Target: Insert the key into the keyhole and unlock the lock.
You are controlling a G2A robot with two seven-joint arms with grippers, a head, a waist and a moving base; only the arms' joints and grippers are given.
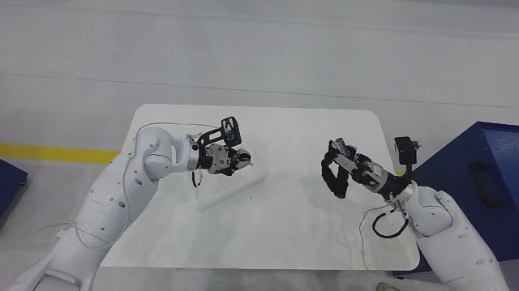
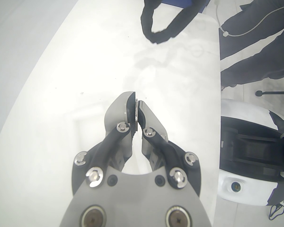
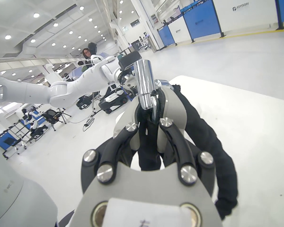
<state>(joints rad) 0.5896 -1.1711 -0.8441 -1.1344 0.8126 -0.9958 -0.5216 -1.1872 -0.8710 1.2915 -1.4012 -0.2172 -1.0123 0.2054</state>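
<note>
White round-cornered table (image 1: 292,218) under my top camera, one pale oblong object (image 1: 231,190) lying left of centre, too faint for me to identify

Bright ceiling lights (image 3: 36,15), glare on table (image 2: 61,76), warped edges

Bare counter (image 1: 284,210) lies open between left gripper (image 2: 136,106) and right gripper (image 3: 153,106); a black fabric strap loop (image 2: 156,34) dangles into that gap, held in the right one.
</note>
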